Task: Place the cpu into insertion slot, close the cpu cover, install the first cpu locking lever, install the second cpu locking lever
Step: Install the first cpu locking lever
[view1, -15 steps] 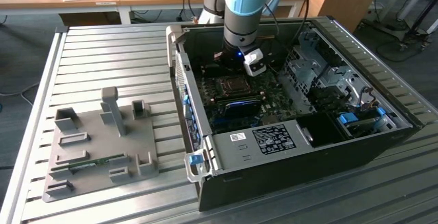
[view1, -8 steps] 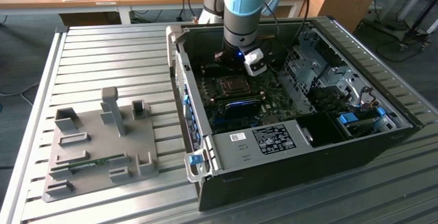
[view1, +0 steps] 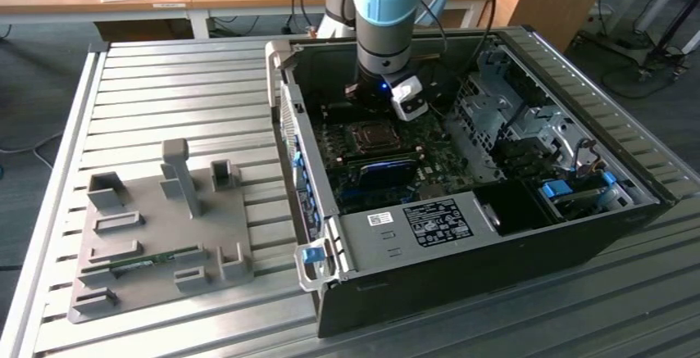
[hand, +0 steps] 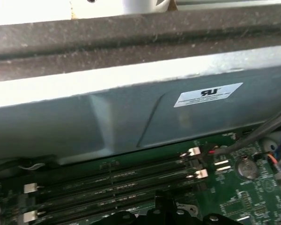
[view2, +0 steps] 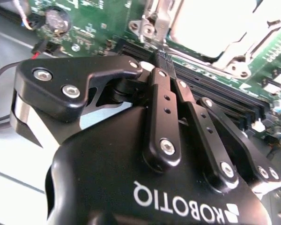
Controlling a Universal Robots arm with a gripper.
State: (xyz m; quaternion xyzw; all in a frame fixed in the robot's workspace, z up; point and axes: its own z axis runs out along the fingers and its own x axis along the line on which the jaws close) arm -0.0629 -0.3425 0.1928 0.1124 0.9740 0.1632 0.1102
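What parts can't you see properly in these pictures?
- The gripper's fingertips in the second wrist view: their ends are hidden by the gripper's own body.
- The cpu cover in that view: washed out by glare, cut by the picture's edge.
- The cpu socket in the exterior view: too small to see detail.

My arm (view1: 383,14) reaches down, wrist tilted, its light blue joint cap uppermost. My tool (view2: 163,57) hangs below it, pointing down, and my black fingers (view2: 165,101) are drawn together, tips meeting with nothing visible between them.
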